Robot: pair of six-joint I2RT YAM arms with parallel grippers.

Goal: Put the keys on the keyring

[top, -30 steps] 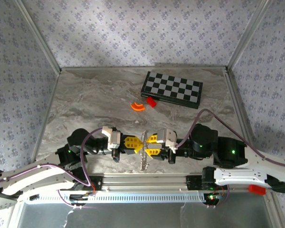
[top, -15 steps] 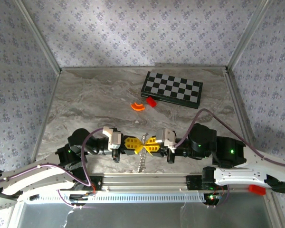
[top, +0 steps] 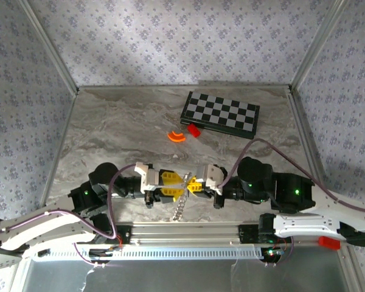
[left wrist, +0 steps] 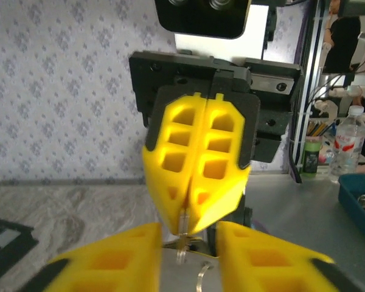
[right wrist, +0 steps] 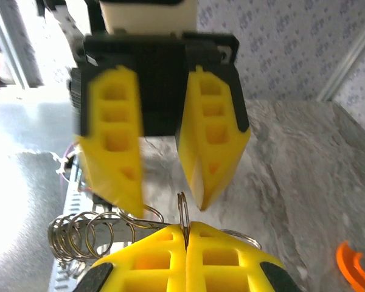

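Note:
My two grippers meet tip to tip above the near middle of the table. My right gripper [top: 188, 183] [right wrist: 187, 230] is shut on the thin edge of a steel keyring [right wrist: 183, 213], which stands upright out of its yellow fingertips. My left gripper [top: 180, 182] [left wrist: 188, 236] faces it with its yellow fingers [right wrist: 112, 152] apart, one on either side of the ring and not pressing it. In the left wrist view the right gripper [left wrist: 184, 226] shows shut, with the ring [left wrist: 182, 244] below its tips. A chain of linked rings [top: 179, 208] [right wrist: 88, 234] hangs from the keyring. The keys are hidden.
A folded chessboard [top: 219, 114] lies at the back right, with a red block [top: 194, 129] and an orange arc piece [top: 176, 136] [right wrist: 351, 264] just in front of it. The metal rail [top: 188, 230] runs along the near edge, under the hanging chain.
My right gripper has shut on the keyring and my left gripper has opened off it. Both grippers are still at about the same spot, and the chain now hangs slanted.

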